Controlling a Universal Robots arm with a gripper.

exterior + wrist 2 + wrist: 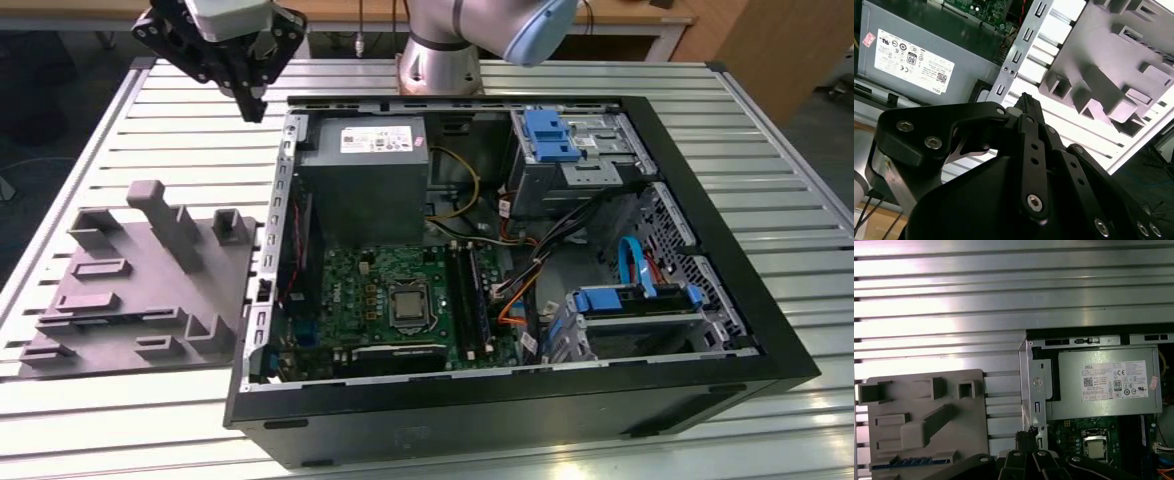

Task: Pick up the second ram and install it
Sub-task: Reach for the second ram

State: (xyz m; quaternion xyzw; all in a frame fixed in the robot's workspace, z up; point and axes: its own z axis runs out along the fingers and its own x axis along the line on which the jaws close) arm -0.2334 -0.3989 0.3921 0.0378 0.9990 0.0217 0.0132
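At 9 o'clock in the exterior view, the grey holder tray (pixel 147 290) lies on the slatted tabletop (pixel 187 140), its blocks and posts standing up. It sits just beside the open computer case (pixel 507 400). The second ram (pixel 913 460) rests in a slot at the tray's end, level with the motherboard (pixel 374 290) rather than the power supply (pixel 360 190). In the first wrist view it shows as a thin blue-green strip. Its long axis runs along the tabletop's slats, 9 to 3 o'clock, and one end comes close to the claw's black links. In the exterior view it is too slim to pick out among the tray's ridges.

At 11 o'clock the claw (pixel 251 108) hangs above the tabletop by the case's far corner, drawn narrow with nothing between its tips. The case's metal side wall stands between tray and motherboard. Cables cross the middle of the case, and blue drive brackets (pixel 550 135) sit toward 2 o'clock.
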